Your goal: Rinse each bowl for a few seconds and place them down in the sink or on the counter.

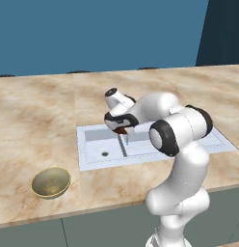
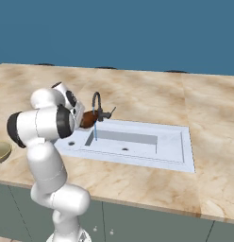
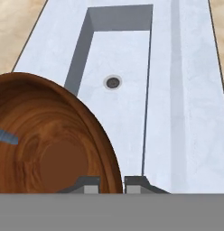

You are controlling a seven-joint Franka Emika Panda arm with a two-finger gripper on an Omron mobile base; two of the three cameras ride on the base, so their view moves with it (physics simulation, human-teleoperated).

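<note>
My gripper (image 3: pixel 112 184) is shut on the rim of the dark reddish-brown wooden bowl (image 3: pixel 50 149), with one finger on each side of the wall. It holds that bowl (image 1: pixel 120 129) above the white two-basin sink (image 1: pixel 92 164), beside the dark curved faucet (image 2: pixel 96 101). A thin blue stream of water (image 2: pixel 95 132) falls into the bowl (image 2: pixel 87 120). The pale olive-gold bowl (image 1: pixel 51 182) stands upright on the counter (image 1: pixel 34 111), left of the sink near the front edge.
Below the hand lies a basin with a small round drain (image 3: pixel 113 82). The sink's flat white deck lies to the right. Beige marble counter (image 2: pixel 208 118) runs wide on both sides. A blue wall stands behind.
</note>
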